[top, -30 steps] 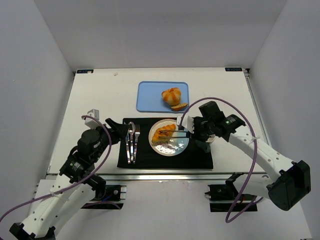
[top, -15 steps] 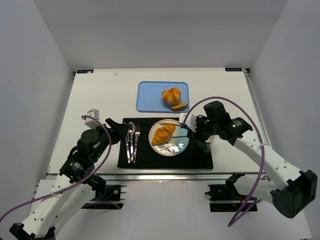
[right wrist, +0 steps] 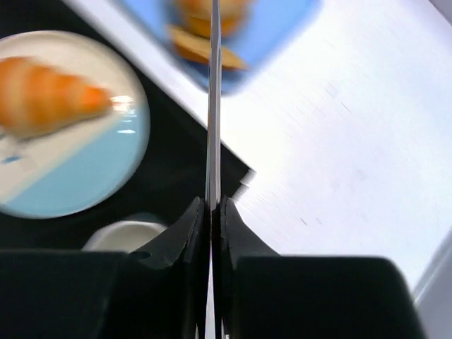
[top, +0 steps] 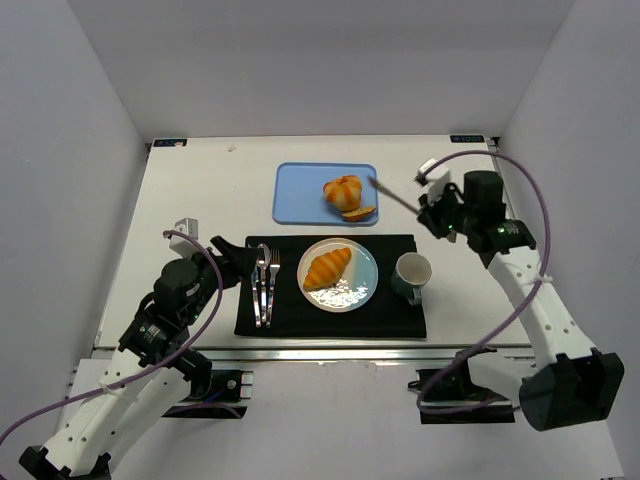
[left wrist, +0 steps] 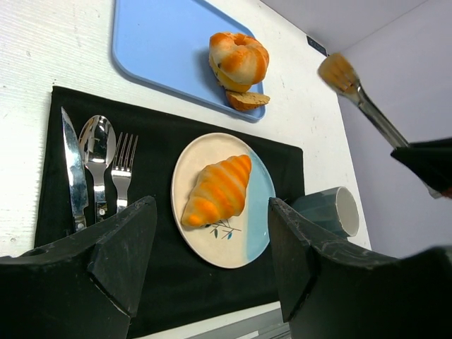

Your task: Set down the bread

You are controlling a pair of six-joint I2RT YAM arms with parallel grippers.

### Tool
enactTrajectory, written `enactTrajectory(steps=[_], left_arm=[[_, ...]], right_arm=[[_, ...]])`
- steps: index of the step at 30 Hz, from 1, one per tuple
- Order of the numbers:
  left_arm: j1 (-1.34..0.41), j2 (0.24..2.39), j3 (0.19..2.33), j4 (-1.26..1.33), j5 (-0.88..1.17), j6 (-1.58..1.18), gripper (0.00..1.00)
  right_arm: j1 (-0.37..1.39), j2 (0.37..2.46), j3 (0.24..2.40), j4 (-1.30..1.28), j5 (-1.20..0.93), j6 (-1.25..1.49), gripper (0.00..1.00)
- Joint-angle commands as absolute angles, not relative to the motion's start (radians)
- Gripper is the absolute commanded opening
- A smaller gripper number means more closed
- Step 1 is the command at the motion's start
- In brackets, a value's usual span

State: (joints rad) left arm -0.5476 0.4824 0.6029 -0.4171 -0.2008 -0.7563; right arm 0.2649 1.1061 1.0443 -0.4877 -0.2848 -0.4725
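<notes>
Two breads — one plate, one mug

White table — blue tray at back centre, black placemat near front edge.

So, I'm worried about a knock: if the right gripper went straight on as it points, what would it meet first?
Probably the round bun on the blue tray: the tongs in the right gripper aim at it. Height above it is unclear.
</notes>
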Motion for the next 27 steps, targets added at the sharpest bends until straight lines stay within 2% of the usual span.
enactTrajectory(steps=[1,5,11,15,16,19,24,25,27], left_arm=[[-0.548,0.48,0.623,-0.388,-0.19,-0.746,0.74],[-0.548,0.489,0.608,-0.362,-0.176,-0.747,0.74],[-0.548,0.52,0.604,-0.333,-0.16,-0.746,0.74],[-0.548,0.532,0.609,-0.334,-0.156,-0.742,0.74],[-0.548,0.531,0.609,-0.331,-0.156,-0.742,0.74],[-0.548,0.532,0.609,-0.331,-0.156,-0.744,0.74],[-0.548,0.538,0.612,-0.33,-0.16,-0.744,0.74],[-0.548,0.538,0.614,-0.33,-0.16,-0.742,0.74],[-0.546,0.54,0.62,-0.336,-0.161,-0.739,0.74]], right_arm=[[0.097,1.15,1.007,-0.333,-0.213,-0.31,0.0],[-0.118,1.224,0.884,-0.238,-0.169,-0.224,0.0],[-0.156,1.288,0.666,-0.04,-0.127,-0.176,0.0],[-0.156,1.363,0.635,-0.031,-0.121,-0.173,0.27],[-0.156,1.382,0.635,-0.035,-0.12,-0.181,0.4],[-0.164,1.46,0.663,-0.086,-0.127,-0.212,0.54],[-0.193,1.516,0.756,-0.169,-0.173,-0.258,0.67],[-0.198,1.511,0.77,-0.195,-0.178,-0.268,0.75],[-0.209,1.482,0.825,-0.219,-0.183,-0.294,0.86]])
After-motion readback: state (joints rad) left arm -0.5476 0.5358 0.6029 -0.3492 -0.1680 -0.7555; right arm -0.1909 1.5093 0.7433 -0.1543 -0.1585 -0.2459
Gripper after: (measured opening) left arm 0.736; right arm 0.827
